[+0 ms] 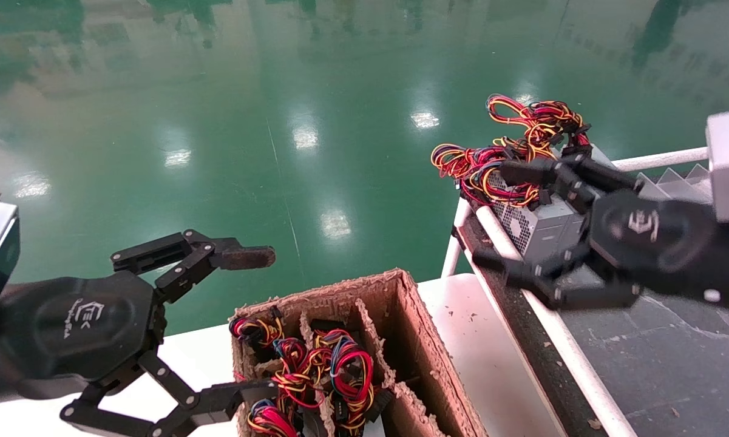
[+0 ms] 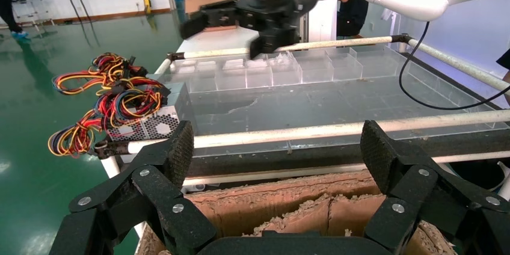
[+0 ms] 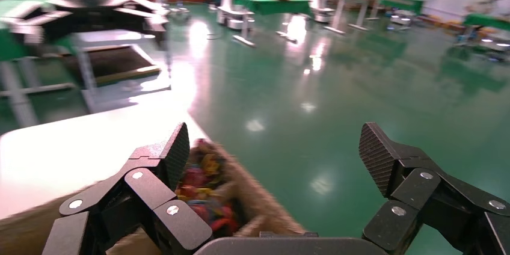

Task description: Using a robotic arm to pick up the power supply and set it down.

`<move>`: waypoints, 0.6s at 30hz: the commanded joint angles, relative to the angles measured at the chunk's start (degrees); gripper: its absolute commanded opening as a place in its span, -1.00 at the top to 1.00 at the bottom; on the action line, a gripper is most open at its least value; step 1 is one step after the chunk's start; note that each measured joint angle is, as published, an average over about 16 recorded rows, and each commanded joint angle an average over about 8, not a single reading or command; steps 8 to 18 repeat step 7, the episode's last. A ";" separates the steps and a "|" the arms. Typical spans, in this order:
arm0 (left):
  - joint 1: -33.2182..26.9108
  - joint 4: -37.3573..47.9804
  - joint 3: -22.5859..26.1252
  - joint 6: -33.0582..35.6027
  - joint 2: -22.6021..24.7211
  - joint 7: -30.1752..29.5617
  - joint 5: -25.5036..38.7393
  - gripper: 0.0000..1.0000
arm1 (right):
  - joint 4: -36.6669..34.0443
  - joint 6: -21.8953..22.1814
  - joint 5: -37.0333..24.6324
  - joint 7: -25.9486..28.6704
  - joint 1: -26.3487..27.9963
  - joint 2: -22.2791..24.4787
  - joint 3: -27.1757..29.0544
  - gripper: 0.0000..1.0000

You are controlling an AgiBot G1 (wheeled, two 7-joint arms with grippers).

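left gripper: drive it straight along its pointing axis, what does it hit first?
Most likely the conveyor's white side rail. The left gripper, open, points at it over the cardboard box. The power supply sits off to one side of that line. Depth is unclear.

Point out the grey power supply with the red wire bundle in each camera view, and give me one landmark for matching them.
Head view: power supply right of centre, on the table corner, partly behind the right gripper's open fingers.
Left wrist view: left of centre, on the table corner.
Right wrist view: not in it.
Shared landmark: the cardboard box, in all three.
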 commanded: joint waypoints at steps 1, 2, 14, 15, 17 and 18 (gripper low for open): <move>0.00 0.00 0.00 0.00 0.00 0.00 0.00 -1.00 | 2.43 -0.38 0.89 0.84 -1.46 0.49 0.23 -1.00; 0.00 0.00 0.00 0.00 0.00 0.00 0.00 -1.00 | 3.67 -0.58 1.34 1.26 -2.20 0.74 0.34 -1.00; 0.00 0.00 0.01 0.00 0.00 0.01 -0.01 -1.00 | 7.95 -1.25 2.90 2.73 -4.77 1.59 0.75 -1.00; 0.00 0.00 0.01 0.00 0.00 0.01 -0.01 -1.00 | 7.95 -1.25 2.90 2.73 -4.77 1.59 0.75 -1.00; 0.00 0.00 0.01 0.00 0.00 0.01 -0.01 -1.00 | 7.95 -1.25 2.90 2.73 -4.77 1.59 0.75 -1.00; 0.00 0.00 0.01 0.00 0.00 0.01 -0.01 -1.00 | 7.95 -1.25 2.90 2.73 -4.77 1.59 0.75 -1.00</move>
